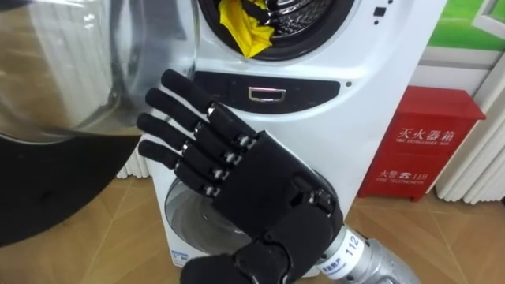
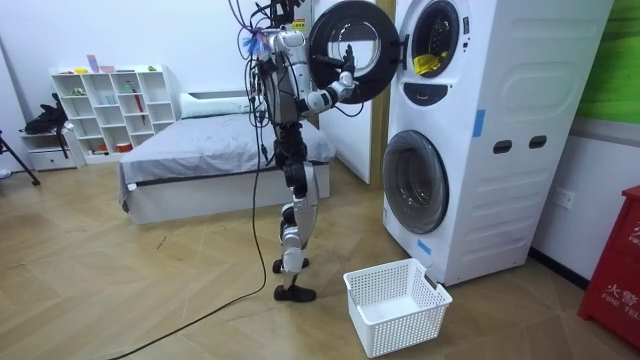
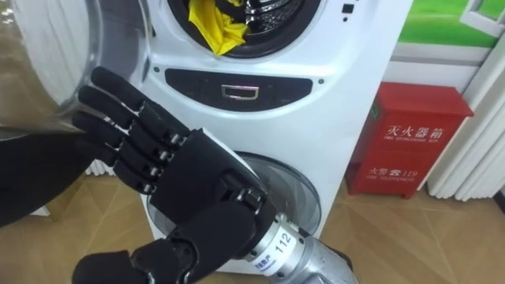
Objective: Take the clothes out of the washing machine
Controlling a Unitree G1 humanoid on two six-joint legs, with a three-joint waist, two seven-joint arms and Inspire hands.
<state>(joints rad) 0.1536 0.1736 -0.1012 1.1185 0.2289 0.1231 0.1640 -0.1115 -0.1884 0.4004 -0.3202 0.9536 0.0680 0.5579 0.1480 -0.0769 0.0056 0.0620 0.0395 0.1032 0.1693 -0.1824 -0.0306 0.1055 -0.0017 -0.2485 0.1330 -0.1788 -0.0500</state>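
Observation:
A yellow cloth (image 1: 245, 31) hangs at the mouth of the upper washing machine's drum (image 1: 312, 28), partly over the rim. The machine's round door (image 1: 55, 79) is swung open to the left. My right hand (image 1: 260, 181) comes up from the lower right and is open, with its fingers straight. It is held in front of the machine's dark panel (image 1: 272, 93), below the drum, with its fingertips (image 1: 158, 102) near the door's edge, and holds nothing. In the room view I stand upright facing the stacked machines, and the right hand (image 2: 347, 80) is raised by the open door (image 2: 350, 45).
A lower washing machine with a shut round door (image 2: 415, 180) sits under the upper one. A white laundry basket (image 2: 395, 305) stands on the wooden floor before it. A red cabinet (image 1: 430, 142) is to the right. A bed (image 2: 200, 150) and a white shelf (image 2: 105, 110) are behind me.

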